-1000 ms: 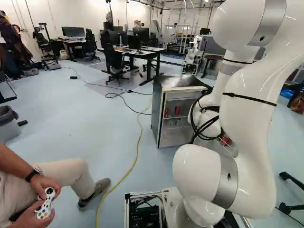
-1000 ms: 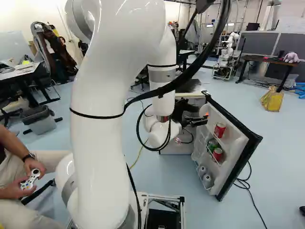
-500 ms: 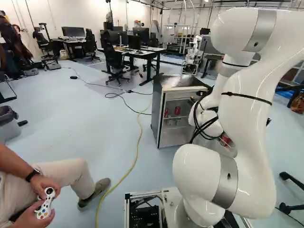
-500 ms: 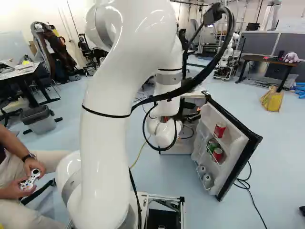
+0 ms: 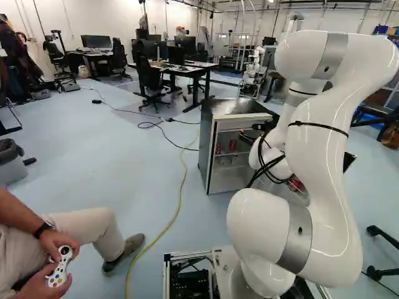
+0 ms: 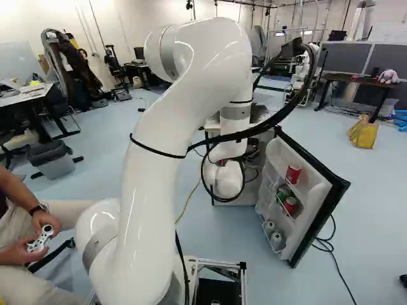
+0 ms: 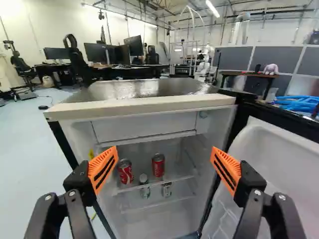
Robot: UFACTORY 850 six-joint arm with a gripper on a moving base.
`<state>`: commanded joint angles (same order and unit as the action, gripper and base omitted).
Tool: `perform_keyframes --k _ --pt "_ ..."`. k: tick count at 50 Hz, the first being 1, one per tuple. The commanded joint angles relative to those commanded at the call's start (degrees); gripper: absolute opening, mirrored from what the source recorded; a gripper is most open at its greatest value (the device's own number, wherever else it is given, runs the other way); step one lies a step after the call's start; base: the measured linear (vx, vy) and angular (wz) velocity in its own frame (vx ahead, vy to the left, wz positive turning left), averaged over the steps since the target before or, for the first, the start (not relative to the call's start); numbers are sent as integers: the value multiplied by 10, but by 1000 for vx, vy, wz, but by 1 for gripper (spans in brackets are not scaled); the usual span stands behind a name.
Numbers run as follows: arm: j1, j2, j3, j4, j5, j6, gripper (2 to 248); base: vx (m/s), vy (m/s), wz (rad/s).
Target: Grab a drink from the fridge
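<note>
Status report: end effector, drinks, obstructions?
Black end effector with orange pads open, empty. Two red metal cans ahead, inside white-lined fridge. Black-edged white door open; path looks unblocked.

A robotics lab — another robot [image 7: 205,59], monitors [image 7: 113,52], office chairs [image 7: 77,62], overhead pipes [image 7: 239,14] — all in one room.

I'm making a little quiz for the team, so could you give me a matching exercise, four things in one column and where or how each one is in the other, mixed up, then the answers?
1. Gripper
2. Fridge door
3. Two red cans in the wrist view
4. Yellow bag

A. on the floor, at the right of the right base view
B. side by side on an inside shelf
C. fingers spread, gripping nothing
D. swung open on its hinges

Right pairs: 1-C, 2-D, 3-B, 4-A
</note>
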<state>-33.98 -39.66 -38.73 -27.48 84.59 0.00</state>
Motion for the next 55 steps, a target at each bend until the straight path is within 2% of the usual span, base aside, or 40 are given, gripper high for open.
perform_keyframes --k 14,25,55 --pt "-5 -47 -47 -58 -7 0 247 0 0 0" --pt "-4 -82 -82 -91 -14 0 247 0 0 0" --pt "4 -154 -141 -99 -17 0 247 0 0 0"
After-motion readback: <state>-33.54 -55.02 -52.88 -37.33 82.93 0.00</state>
